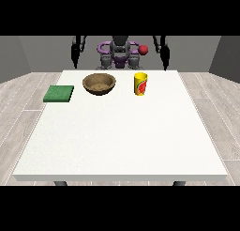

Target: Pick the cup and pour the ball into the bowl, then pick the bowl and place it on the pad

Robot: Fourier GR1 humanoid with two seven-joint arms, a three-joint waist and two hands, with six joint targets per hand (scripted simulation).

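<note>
White table (122, 141), near half bare. Farther back: green pad (59, 93) at left edge, brown bowl (99, 83) beside it, yellow cup (140, 83) upright right of bowl, apart. Ball visible beyond table. Beyond table, hand at view's left (74, 56) and hand at view's right (164, 58) hang down, well behind cup, touching nothing; finger state cannot tell.
</note>
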